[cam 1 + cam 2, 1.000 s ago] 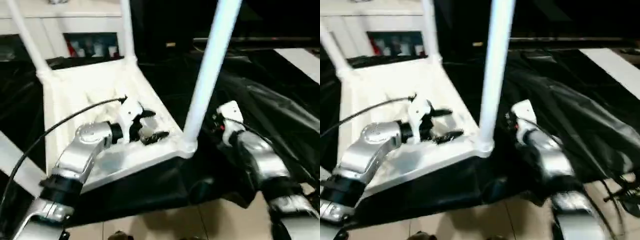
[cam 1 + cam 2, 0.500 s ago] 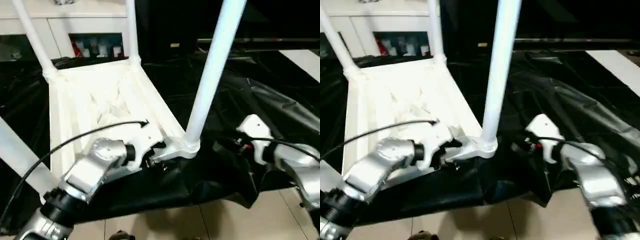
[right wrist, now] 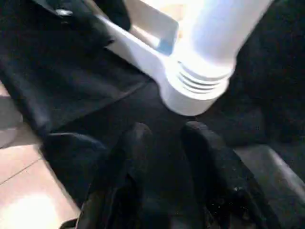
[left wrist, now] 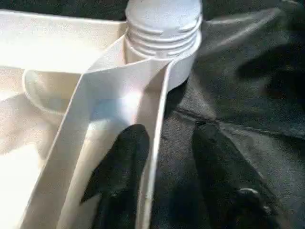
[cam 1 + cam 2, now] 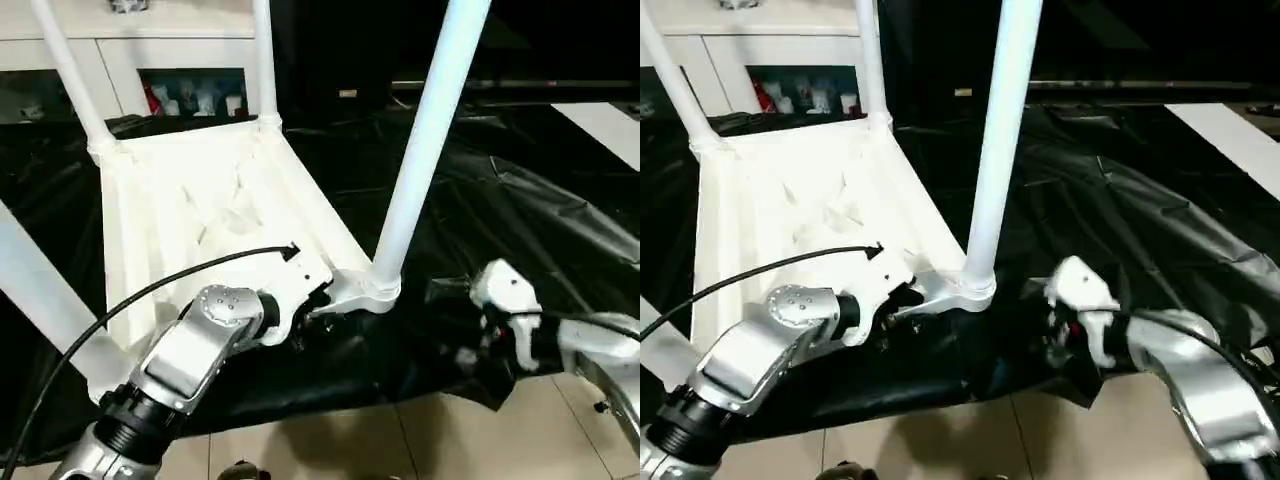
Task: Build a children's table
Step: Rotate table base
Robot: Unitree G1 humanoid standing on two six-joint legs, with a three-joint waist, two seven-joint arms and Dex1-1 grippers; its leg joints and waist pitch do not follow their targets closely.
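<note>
From the head views, the table (image 5: 200,200) lies upside down on a black sheet (image 5: 520,210), ribbed underside up, so the legs can go in from above. Four legs stand in its corner sockets; the near right leg (image 5: 425,140) rises tall and smooth, a white plastic tube. The left gripper (image 5: 310,318) sits at the table's near rim, just beside that leg's socket (image 5: 368,292), probably to steady the top. The right gripper (image 5: 1065,335) hangs over the sheet just right of the socket, apart from it. Behind stands a white cabinet (image 5: 150,45) with coloured things on a shelf. The sheet is glossy and creased, draped over the edge above a tiled floor (image 5: 330,450).

In the left wrist view, the rim (image 4: 155,138), a thin upright wall, stands between the two black fingers (image 4: 121,167), which straddle it with a gap showing; they look spread, not pinching. The leg's thread ridges show at the socket.

In the right wrist view, the fingers (image 3: 136,157) are parted and hold nothing, aimed at the round, ridged socket collar.
</note>
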